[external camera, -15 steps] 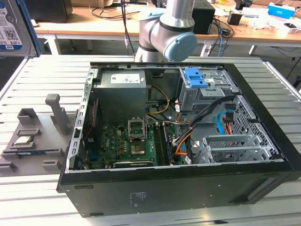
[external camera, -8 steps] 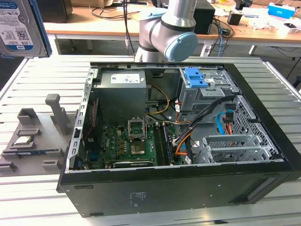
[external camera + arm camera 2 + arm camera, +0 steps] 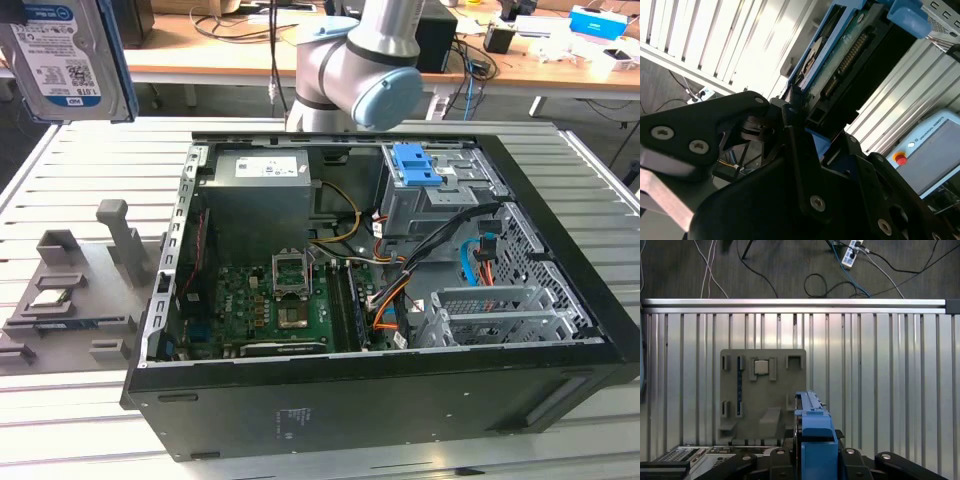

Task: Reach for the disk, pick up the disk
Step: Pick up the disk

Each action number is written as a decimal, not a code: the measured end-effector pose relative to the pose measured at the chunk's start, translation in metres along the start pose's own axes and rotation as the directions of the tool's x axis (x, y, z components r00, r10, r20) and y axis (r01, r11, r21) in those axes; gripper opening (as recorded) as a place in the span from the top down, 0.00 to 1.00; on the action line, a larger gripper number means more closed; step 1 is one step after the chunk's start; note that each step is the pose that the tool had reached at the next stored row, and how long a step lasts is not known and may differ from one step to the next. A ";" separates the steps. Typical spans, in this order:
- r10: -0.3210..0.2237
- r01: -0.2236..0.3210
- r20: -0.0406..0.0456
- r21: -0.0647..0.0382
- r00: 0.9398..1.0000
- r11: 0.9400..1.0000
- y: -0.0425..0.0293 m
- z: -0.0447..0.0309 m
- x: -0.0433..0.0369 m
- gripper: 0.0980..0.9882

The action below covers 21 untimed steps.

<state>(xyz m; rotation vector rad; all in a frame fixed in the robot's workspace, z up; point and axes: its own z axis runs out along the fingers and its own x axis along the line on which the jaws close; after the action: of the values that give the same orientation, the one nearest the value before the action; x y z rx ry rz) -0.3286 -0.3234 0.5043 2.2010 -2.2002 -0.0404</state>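
Tool: black fingers clenched on one end of the disk, seen in both wrist views.
Disk: off the table, held on edge (blue frame along its sides); in the exterior view its printed label faces the camera at the upper corner on the exterior view's left.
Grey fixture: flat on the table, with a small square chip seated in it.
Computer case: open, on its side on the table, to the exterior view's right of the fixture.
Arm: behind the case.
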 end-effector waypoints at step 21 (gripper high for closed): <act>0.000 0.000 0.000 -0.004 1.000 1.000 -0.1216 -0.0048 0.0000 0.70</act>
<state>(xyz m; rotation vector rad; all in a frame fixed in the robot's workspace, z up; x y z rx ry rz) -0.2069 -0.3233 0.5043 2.1992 -2.1983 -0.0445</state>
